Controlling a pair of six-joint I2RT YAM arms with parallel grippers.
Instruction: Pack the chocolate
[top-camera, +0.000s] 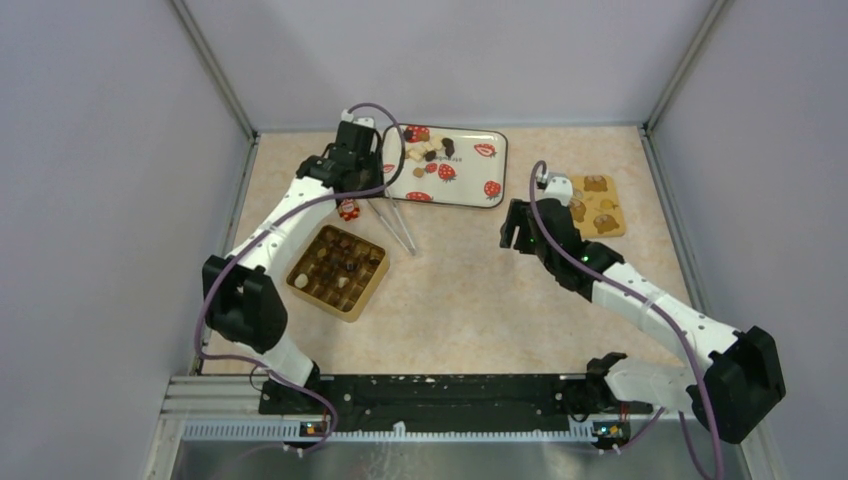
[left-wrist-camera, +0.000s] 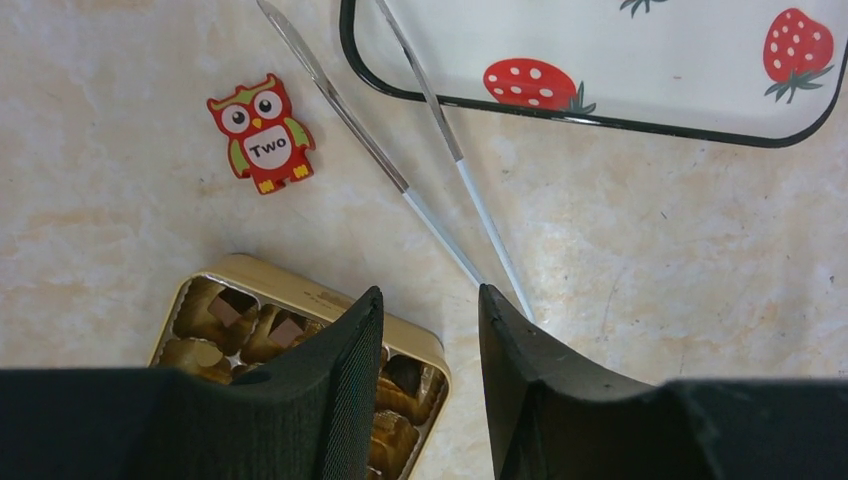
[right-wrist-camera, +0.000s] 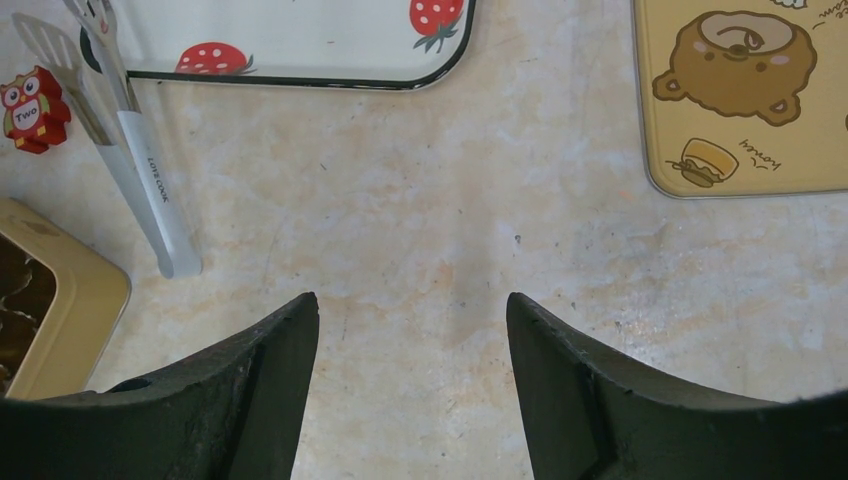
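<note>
At the left of a beige stone-patterned table (top-camera: 460, 300) sits a square gold box (top-camera: 300, 283) split into small compartments. Several compartments hold chocolate (top-camera: 340, 267), in dark brown, light brown and cream pieces. Just beyond the box lies a red owl tag (left-wrist-camera: 261, 133) whose white belly reads "Two".

The left gripper (left-wrist-camera: 430, 295) hangs over the table between the box and the tray. Its black fingers are slightly parted with nothing between them. Metal tongs (left-wrist-camera: 440, 200) lie beside the owl. Their tips reach over the tray's near left corner, and the white handle is lettered "LOVE COOK".

A white tray (top-camera: 465, 178) with a black rim and red strawberry prints sits at the far centre. More loose chocolate is heaped in its far left corner.

Right of centre, the right gripper (right-wrist-camera: 411, 300) hovers over bare table, fingers spread wide and empty. At the far right lies a yellow lid (right-wrist-camera: 740, 150) printed with brown bears. Its small script reads "honey" beside a pot.
</note>
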